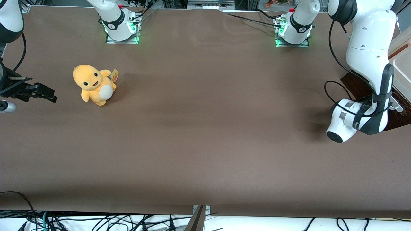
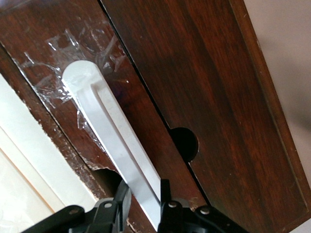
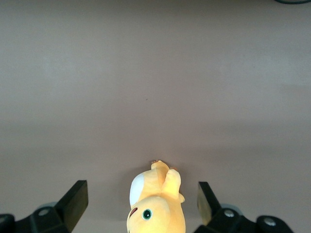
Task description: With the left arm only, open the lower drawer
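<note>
My left arm [image 1: 369,61] reaches down to the small cabinet [image 1: 354,85] at the working arm's end of the table, and its wrist hides the gripper in the front view. In the left wrist view the gripper [image 2: 145,186] straddles a white bar handle [image 2: 109,126], one finger against each side of it. The handle is on a dark reddish-brown drawer front [image 2: 43,43] with tape marks, between the cream top panel [image 2: 19,160] and a second wood front [image 2: 204,73]. I cannot tell which of these two fronts is the lower drawer. Both look closed.
An orange plush toy [image 1: 94,84] sits on the brown table [image 1: 205,128] toward the parked arm's end, far from the cabinet. The cabinet's cream top [image 1: 403,67] is at the picture's edge beside the working arm. Cables hang along the table's front edge.
</note>
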Available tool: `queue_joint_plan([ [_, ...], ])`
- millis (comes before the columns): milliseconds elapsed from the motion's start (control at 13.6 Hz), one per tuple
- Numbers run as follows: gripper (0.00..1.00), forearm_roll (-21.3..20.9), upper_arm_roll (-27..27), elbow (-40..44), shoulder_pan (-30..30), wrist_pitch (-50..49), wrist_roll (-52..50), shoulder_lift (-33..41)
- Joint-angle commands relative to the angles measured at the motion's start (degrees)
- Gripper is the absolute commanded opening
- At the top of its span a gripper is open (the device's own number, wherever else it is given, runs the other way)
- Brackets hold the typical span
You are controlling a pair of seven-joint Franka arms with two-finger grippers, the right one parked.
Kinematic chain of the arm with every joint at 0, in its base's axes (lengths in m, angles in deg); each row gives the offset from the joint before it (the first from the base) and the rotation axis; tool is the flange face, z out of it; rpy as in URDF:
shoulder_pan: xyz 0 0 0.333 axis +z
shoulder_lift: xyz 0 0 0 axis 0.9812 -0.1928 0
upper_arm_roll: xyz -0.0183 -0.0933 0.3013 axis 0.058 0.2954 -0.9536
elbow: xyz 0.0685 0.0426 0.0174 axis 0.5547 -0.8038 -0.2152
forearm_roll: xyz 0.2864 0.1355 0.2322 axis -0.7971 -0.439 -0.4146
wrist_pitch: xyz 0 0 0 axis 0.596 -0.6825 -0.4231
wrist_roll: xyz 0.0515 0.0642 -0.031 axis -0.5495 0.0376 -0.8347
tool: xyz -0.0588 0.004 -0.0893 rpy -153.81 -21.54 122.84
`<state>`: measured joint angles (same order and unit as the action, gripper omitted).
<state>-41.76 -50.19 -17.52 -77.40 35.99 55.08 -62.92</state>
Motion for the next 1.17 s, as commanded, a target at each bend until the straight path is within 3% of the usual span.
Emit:
queue_joint_plan([
  [0, 0.09, -0.91, 0.34, 1.77, -2.44, -0.53, 1.94, -2.15],
  [734, 0.11, 3.75, 0.51, 6.16, -8.68, -2.37, 1.06, -4.70],
  [881, 0.16, 4.37, 0.51, 6.25, -9.21, -2.38, 1.15, -4.79],
  [954, 0.28, 4.46, 0.51, 6.34, -9.22, -2.38, 1.32, -4.70],
  [1028, 0.30, 4.98, 0.51, 6.43, -9.22, -2.38, 1.41, -4.44],
  [1101, 0.40, 5.25, 0.60, 7.21, -9.30, -2.38, 1.67, -4.52],
])
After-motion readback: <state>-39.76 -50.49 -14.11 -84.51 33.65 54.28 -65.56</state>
